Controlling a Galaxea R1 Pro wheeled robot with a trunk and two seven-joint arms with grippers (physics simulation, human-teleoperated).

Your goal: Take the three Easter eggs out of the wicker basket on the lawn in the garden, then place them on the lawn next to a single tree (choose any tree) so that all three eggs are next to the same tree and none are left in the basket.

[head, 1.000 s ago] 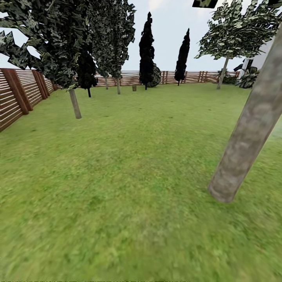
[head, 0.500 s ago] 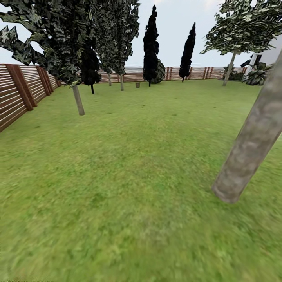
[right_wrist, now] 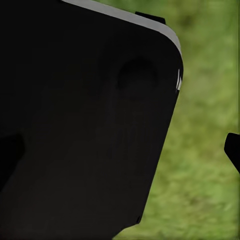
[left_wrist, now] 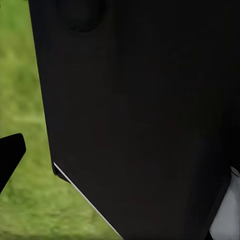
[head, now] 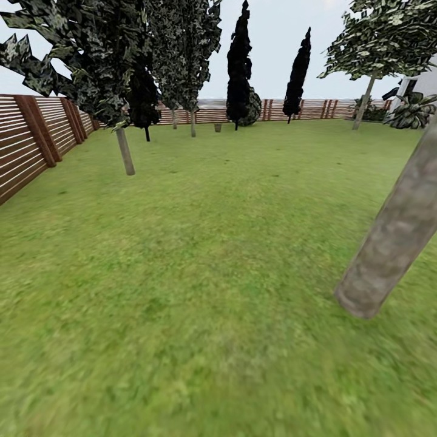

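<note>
The slatted wooden fence [head: 33, 142] runs along the left edge of the lawn [head: 182, 273]. A pale-trunked tree [head: 125, 152] stands near it. Far off by the back fence sits a small brown object [head: 217, 127], possibly the wicker basket, though too small to tell; no eggs can be made out. A thick trunk [head: 394, 237] leans close at right. Both wrist views face dark robot panels over grass, likely arms tucked for driving; I cannot tell whether either gripper is open or closed.

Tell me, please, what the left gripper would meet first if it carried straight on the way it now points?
Most likely a large black panel that blocks most of the left wrist view; it looks very close, probably part of the robot itself. Past its edge lies grass. How near the panel sits is unclear.
</note>
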